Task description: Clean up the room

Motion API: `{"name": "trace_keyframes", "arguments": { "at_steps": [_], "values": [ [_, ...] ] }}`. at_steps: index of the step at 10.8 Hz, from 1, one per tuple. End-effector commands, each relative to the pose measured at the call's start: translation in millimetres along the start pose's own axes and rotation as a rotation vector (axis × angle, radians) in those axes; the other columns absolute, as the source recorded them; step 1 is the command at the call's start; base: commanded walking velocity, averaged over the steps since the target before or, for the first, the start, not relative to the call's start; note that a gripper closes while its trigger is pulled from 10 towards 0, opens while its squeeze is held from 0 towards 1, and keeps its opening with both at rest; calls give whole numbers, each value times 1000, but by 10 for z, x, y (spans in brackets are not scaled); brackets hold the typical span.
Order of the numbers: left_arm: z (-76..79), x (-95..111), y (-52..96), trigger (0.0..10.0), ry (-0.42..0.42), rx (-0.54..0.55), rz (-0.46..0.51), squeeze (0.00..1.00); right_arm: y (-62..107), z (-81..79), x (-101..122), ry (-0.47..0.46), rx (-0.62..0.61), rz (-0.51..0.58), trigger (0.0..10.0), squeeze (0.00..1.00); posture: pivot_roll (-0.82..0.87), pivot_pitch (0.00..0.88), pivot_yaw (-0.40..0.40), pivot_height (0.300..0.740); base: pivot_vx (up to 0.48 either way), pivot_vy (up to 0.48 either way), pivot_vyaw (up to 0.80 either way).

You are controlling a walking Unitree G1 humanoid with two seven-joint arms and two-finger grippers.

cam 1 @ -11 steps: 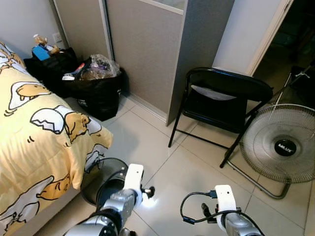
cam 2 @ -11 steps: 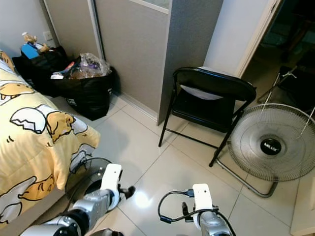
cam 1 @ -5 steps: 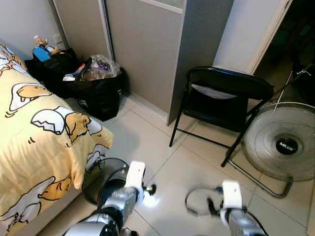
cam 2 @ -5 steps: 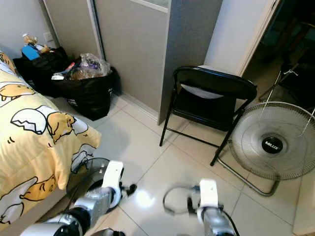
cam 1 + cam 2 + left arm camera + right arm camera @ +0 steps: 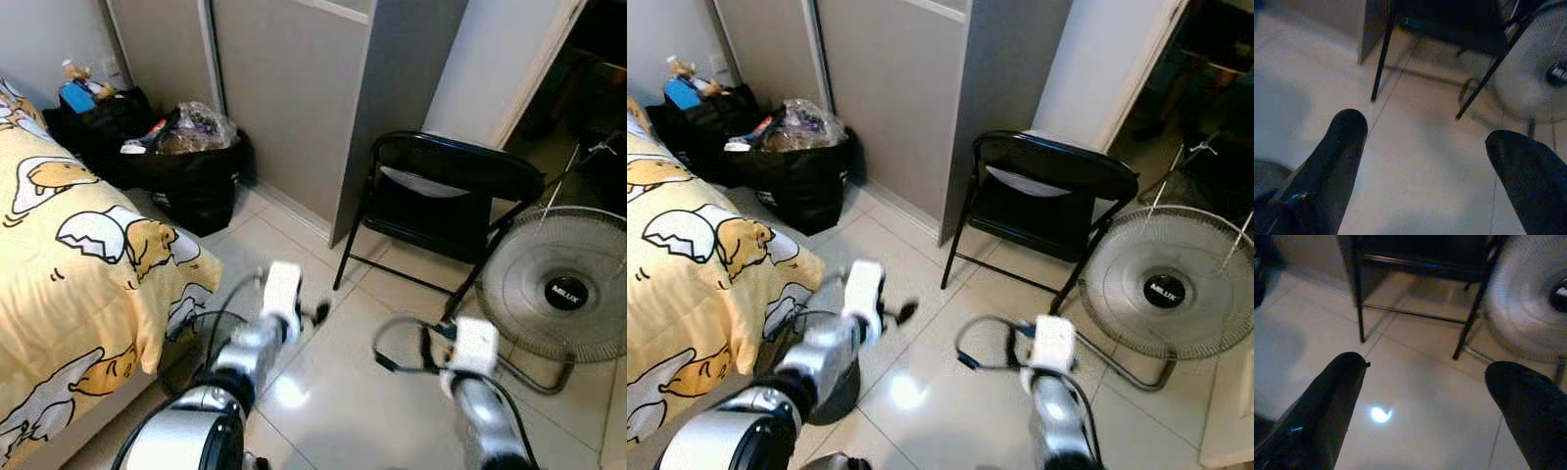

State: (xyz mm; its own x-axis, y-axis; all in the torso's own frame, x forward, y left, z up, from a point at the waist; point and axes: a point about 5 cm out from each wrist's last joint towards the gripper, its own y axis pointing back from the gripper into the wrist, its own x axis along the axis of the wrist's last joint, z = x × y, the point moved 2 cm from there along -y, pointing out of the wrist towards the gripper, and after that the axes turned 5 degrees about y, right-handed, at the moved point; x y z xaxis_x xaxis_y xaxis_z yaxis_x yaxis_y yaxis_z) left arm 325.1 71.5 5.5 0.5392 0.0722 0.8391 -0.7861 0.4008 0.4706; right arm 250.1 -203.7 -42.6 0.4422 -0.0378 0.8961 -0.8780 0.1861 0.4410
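Both arms are raised over the tiled floor in front of me. My left arm (image 5: pixel 279 308) is beside the bed corner and my right arm (image 5: pixel 472 345) is in front of the fan. The left gripper (image 5: pixel 1427 129) is open, with nothing between its fingers, and faces the floor and the chair legs. The right gripper (image 5: pixel 1427 366) is also open and empty, facing the chair legs and the fan. Black bags (image 5: pixel 191 166) stuffed with clutter stand against the sliding door at the far left.
A bed with a yellow printed duvet (image 5: pixel 69 264) fills the left side. A black folding chair (image 5: pixel 446 196) stands ahead, with a floor fan (image 5: pixel 560 289) to its right. A dark round bin stands on the floor by the bed corner.
Both arms have lifted from the bottom edge of the view and reach further forward over the floor. The room itself has not changed.
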Motion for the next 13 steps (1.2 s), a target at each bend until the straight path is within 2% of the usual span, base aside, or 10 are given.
{"name": "trace_keyframes", "arguments": {
  "at_steps": [1,3,4,5,6,8,9,11,13],
  "values": [
    [34,175,-8,10000,-13,-40,79,0,8,149,203,-34,-59,119,10000,0,-196,0,-13,725,0,0,0],
    [44,336,37,10000,-15,-91,183,0,126,245,344,-1,-92,218,10000,0,-256,0,33,725,0,0,0],
    [121,443,82,10000,20,-155,256,0,221,219,459,38,-82,282,10000,0,-297,0,67,725,0,0,0],
    [206,505,112,10000,-3,-195,298,0,362,312,540,22,-123,335,10000,0,-307,0,69,725,0,0,0],
    [228,527,144,10000,-12,-204,318,0,526,344,560,37,-130,354,10000,0,-321,0,66,725,0,0,0],
    [175,579,215,10000,-78,-158,359,0,743,401,582,28,-156,368,10000,0,-343,0,88,725,0,0,0],
    [197,623,283,10000,-89,-195,375,0,895,490,685,28,-212,408,10000,0,-351,0,112,725,0,0,0],
    [179,672,367,10000,-75,-215,415,0,974,503,793,44,-231,437,10000,0,-354,0,123,725,0,0,0],
    [74,713,426,10000,-56,-155,453,0,922,430,806,43,-200,413,10000,0,-347,0,120,725,0,0,0]
  ]
}}
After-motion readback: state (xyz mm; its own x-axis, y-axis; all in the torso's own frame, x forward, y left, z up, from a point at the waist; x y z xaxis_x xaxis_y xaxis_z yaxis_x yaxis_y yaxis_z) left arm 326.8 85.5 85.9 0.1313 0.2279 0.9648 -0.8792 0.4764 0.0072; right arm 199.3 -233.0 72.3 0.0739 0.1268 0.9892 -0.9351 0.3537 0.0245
